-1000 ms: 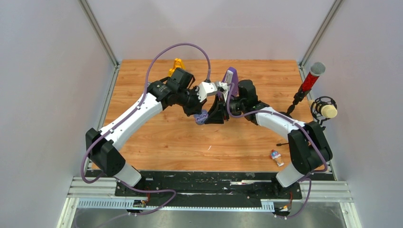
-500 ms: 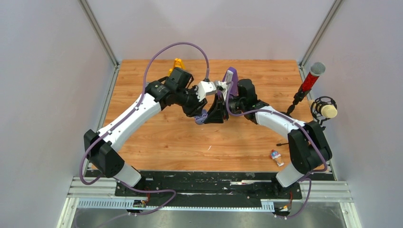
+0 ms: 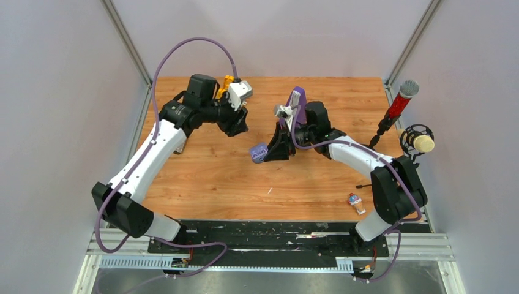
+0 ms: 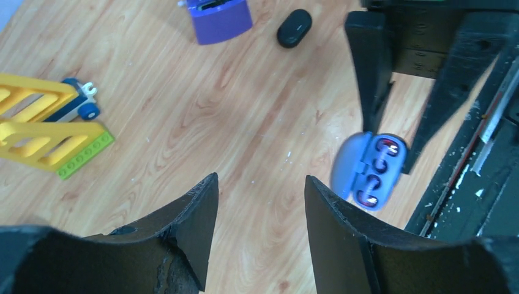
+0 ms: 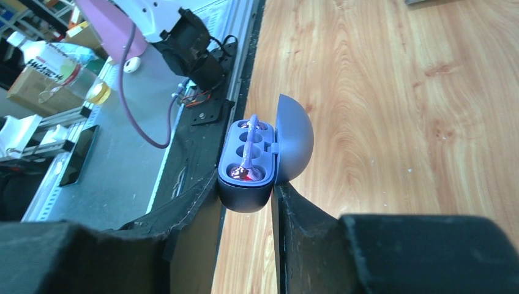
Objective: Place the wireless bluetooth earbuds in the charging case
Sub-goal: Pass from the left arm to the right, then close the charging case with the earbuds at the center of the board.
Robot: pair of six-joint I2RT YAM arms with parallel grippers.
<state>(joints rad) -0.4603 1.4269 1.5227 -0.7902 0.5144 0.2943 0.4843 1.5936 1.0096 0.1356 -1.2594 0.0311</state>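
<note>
The right gripper [image 5: 246, 190] has its two black fingers pressed against the sides of the charging case [image 5: 260, 160], clamping the blue-grey base well above the table [image 5: 392, 92]. The case is clear of the wood. The lid [image 5: 297, 144] stands hinged open, so the wells face the right wrist camera. In them sit dark rounded shapes with small red glints, which read as the earbuds [image 5: 243, 172] (too small to be sure that both are fully seated). A pale lilac strip runs between the wells.

The left gripper [image 4: 260, 184] hangs with its fingers apart and nothing between them. It is well apart from the case, just left of the middle of the table, near a yellow toy frame [image 4: 43, 131] on a green brick base.

Beyond the case, in the left wrist view, a glossy black oval [image 4: 294, 27] lies flat on the wood just beside a purple box [image 4: 220, 21]. What the oval is cannot be told. Near the right arm's base a small toy figure [image 3: 355, 203] lies on the table, and a red microphone [image 3: 401, 99] stands off the table's right edge.
</note>
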